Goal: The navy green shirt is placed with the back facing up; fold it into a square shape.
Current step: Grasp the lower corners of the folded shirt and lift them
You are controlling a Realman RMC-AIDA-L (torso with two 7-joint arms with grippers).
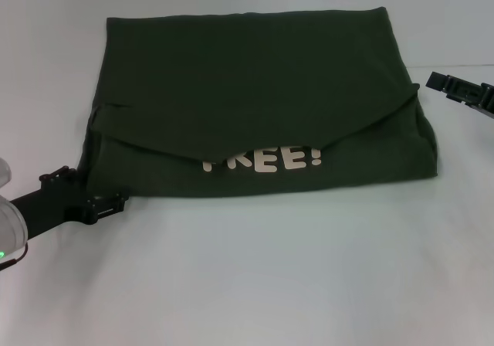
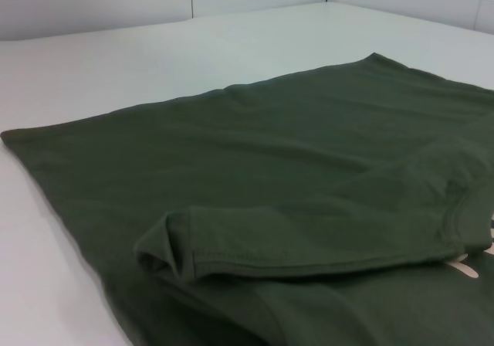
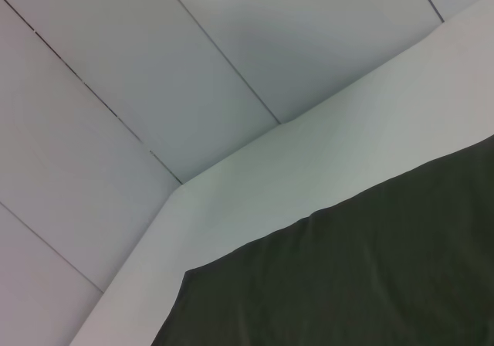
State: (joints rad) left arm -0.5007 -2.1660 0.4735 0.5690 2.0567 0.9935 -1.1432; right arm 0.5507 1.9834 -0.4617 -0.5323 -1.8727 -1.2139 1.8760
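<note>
- the navy green shirt lies partly folded at the middle of the white tabletop, an upper flap turned over pale lettering.
- left tool sits just beside the shirt's near left corner; it is open.
- right tool hovers near the shirt's far right edge, apart from the cloth; whether it is open or closed cannot be told.

Black left gripper, white rounded wrist with green light, black right gripper
</note>
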